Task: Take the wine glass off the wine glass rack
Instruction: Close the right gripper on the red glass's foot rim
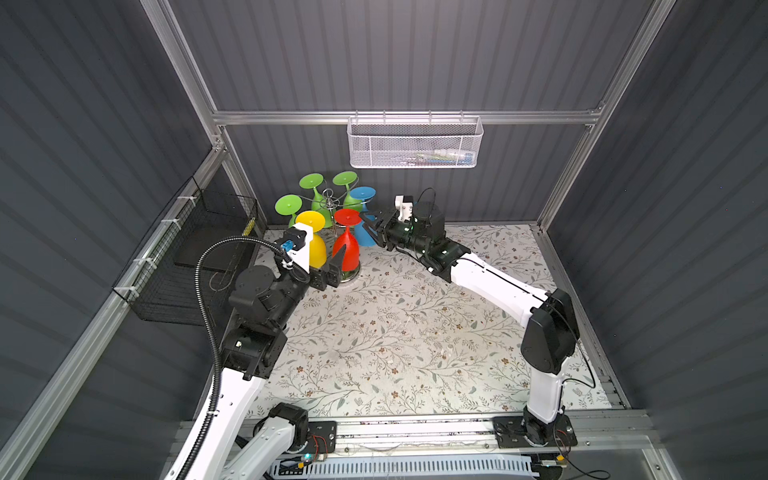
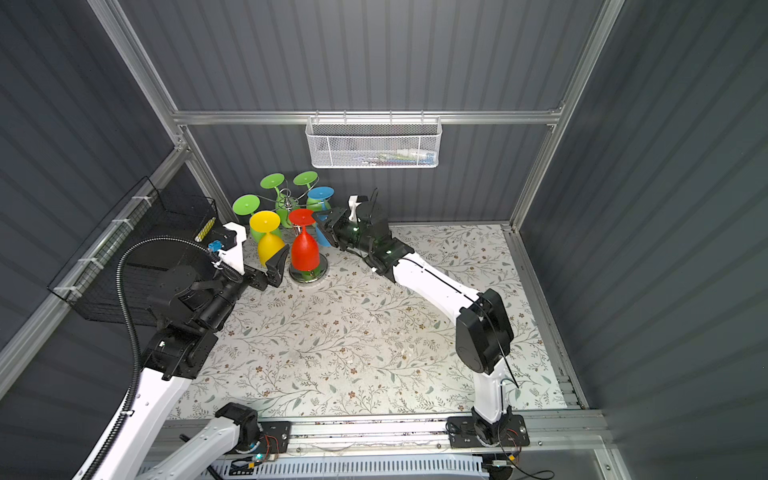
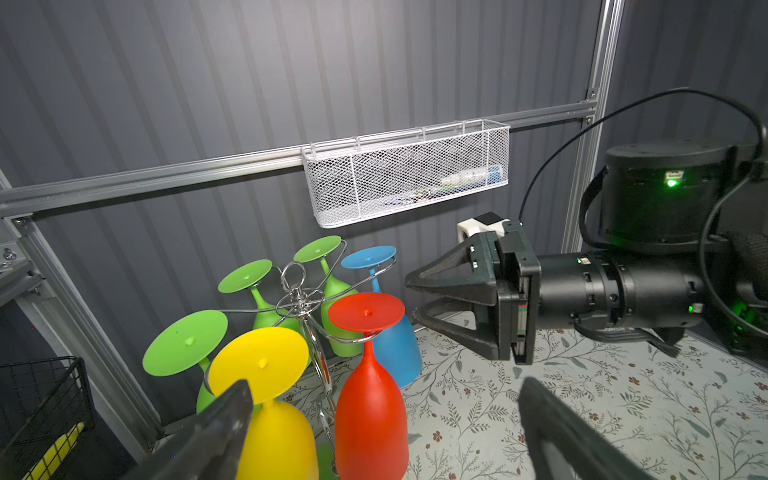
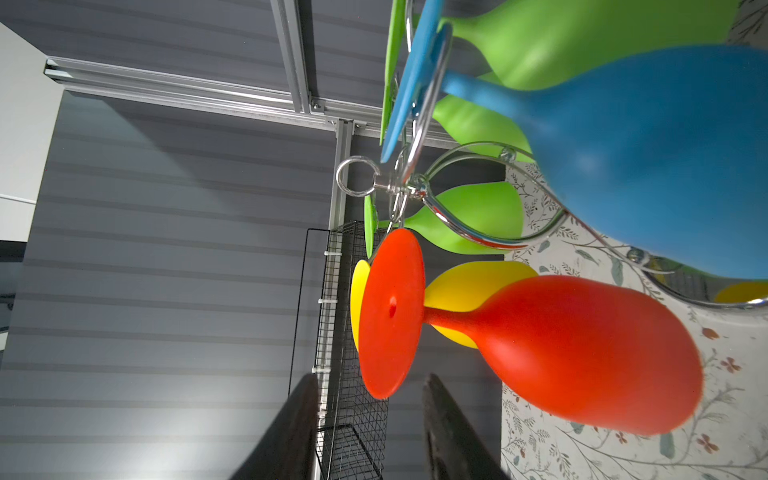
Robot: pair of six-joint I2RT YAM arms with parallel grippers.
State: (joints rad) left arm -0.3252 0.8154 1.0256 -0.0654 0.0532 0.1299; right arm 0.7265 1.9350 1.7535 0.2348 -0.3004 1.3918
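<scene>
1. My left gripper (image 3: 382, 395) hovers wide apart, empty.
2. The wine glass rack (image 1: 328, 203) stands in the bench's (image 1: 415, 332) back left corner; the red wine glass (image 1: 346, 249) hangs on it.
3. My right gripper (image 3: 412, 299), apart, brackets its foot; gripping and unhooking are not yet done.

- The table (image 1: 415, 332) lies bare across the centre and lower right of both top views, so a tool can pass there.
- The wine glass rack (image 1: 328, 204) fills the table's upper-left corner, its hanging glasses packed close.
- The right tool (image 1: 365, 221), jaws apart, sits just right of the red glass (image 1: 347, 251).
- The left tool (image 3: 384, 392) gapes wide before the red glass and the yellow glass (image 1: 316, 249).
- The black wire basket (image 1: 187, 266) blocks the left edge.
</scene>
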